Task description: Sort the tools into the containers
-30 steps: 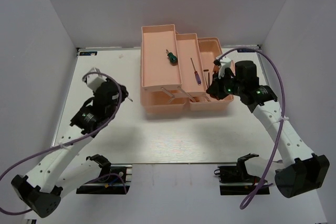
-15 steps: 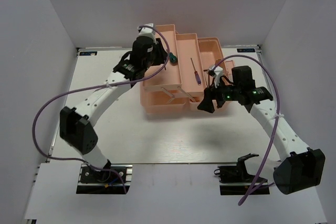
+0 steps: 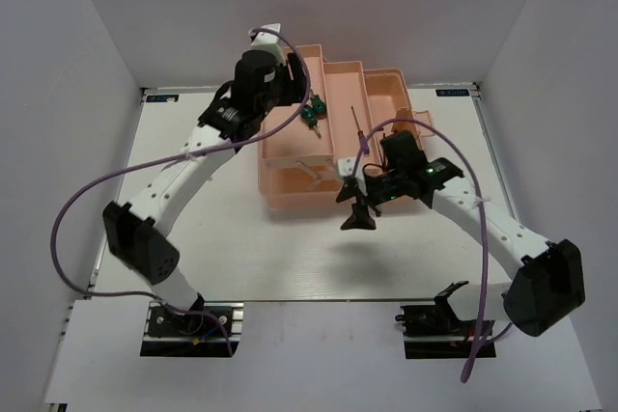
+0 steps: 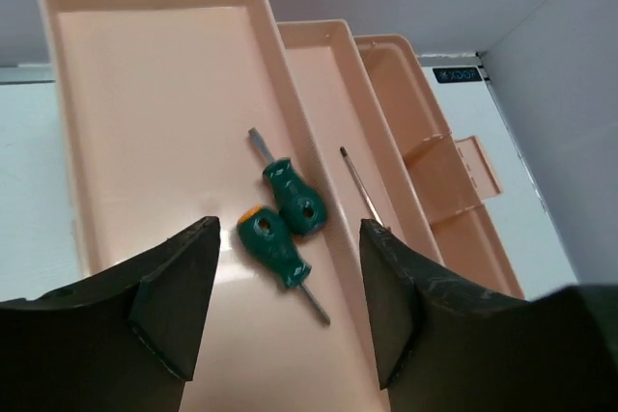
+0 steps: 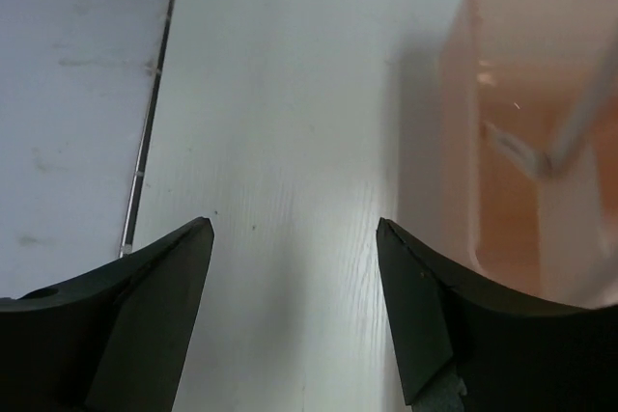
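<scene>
The salmon-pink toolbox (image 3: 294, 151) stands open at the back of the table, its containers fanned out side by side. Two green-handled screwdrivers (image 4: 294, 202) (image 4: 273, 243) lie next to each other in the wide left tray (image 4: 145, 94). My left gripper (image 4: 288, 272) hovers just above them, open and holding nothing; from above it shows over the tray. A thin screwdriver shaft (image 4: 359, 190) lies in the middle tray (image 4: 319, 74). In front of the toolbox, over bare table, hangs my right gripper (image 5: 294, 229), also open and holding nothing (image 3: 355, 209).
The toolbox's translucent front wall (image 5: 502, 142) is close to the right of my right gripper. Purple cables (image 3: 126, 180) loop off both arms. White walls enclose the table on three sides. The arm bases (image 3: 188, 320) sit at the near edge.
My left arm swung from the table's left side over the left tray, where a second green screwdriver now lies. My right gripper opened and drew back from the right compartment.
</scene>
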Action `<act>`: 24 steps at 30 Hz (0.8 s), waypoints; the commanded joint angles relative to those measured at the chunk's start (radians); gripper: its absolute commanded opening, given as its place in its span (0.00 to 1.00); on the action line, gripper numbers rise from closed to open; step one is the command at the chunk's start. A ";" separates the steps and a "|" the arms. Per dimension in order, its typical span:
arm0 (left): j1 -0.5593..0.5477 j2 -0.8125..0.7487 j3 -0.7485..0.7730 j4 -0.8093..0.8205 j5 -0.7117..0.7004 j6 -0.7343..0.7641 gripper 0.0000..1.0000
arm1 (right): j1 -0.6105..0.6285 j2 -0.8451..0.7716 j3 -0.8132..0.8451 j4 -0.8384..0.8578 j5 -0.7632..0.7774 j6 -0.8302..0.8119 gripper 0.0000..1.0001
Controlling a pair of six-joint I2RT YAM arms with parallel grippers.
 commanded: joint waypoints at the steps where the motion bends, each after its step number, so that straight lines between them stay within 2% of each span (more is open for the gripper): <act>1: -0.001 -0.199 -0.101 -0.001 -0.036 0.033 0.69 | 0.136 0.060 0.049 0.021 0.103 -0.160 0.74; 2: -0.001 -0.328 -0.164 0.027 -0.053 0.033 0.62 | 0.163 0.109 0.060 0.072 0.138 -0.161 0.70; 3: -0.001 -0.401 -0.302 0.036 -0.102 0.033 0.31 | 0.244 0.128 0.066 0.096 0.260 -0.132 0.68; 4: -0.001 -0.479 -0.377 0.036 -0.139 0.018 0.11 | 0.271 0.145 0.078 0.118 0.289 -0.134 0.66; 5: -0.001 -0.556 -0.450 0.036 -0.174 0.004 0.00 | 0.295 0.192 0.089 0.139 0.324 -0.137 0.61; 6: -0.001 -0.701 -0.588 0.027 -0.193 -0.015 0.00 | 0.359 0.209 0.089 0.200 0.455 -0.077 0.61; 8: -0.001 -0.824 -0.708 -0.060 -0.248 -0.090 0.00 | 0.400 0.257 0.123 0.260 0.532 -0.052 0.61; 9: -0.001 -0.925 -0.806 -0.105 -0.269 -0.126 0.18 | 0.423 0.283 0.132 0.291 0.601 -0.014 0.61; 13: -0.001 -1.128 -1.024 -0.235 -0.279 -0.301 0.63 | 0.472 0.361 0.206 0.331 0.746 0.026 0.61; 16: -0.001 -1.199 -1.143 -0.261 -0.225 -0.403 0.67 | 0.506 0.398 0.241 0.353 0.824 0.031 0.61; 18: -0.001 -1.222 -1.208 -0.261 -0.183 -0.456 0.67 | 0.521 0.419 0.260 0.380 0.937 0.034 0.61; 24: -0.001 -1.212 -1.322 -0.185 -0.124 -0.528 0.67 | 0.532 0.519 0.301 0.419 1.028 -0.017 0.61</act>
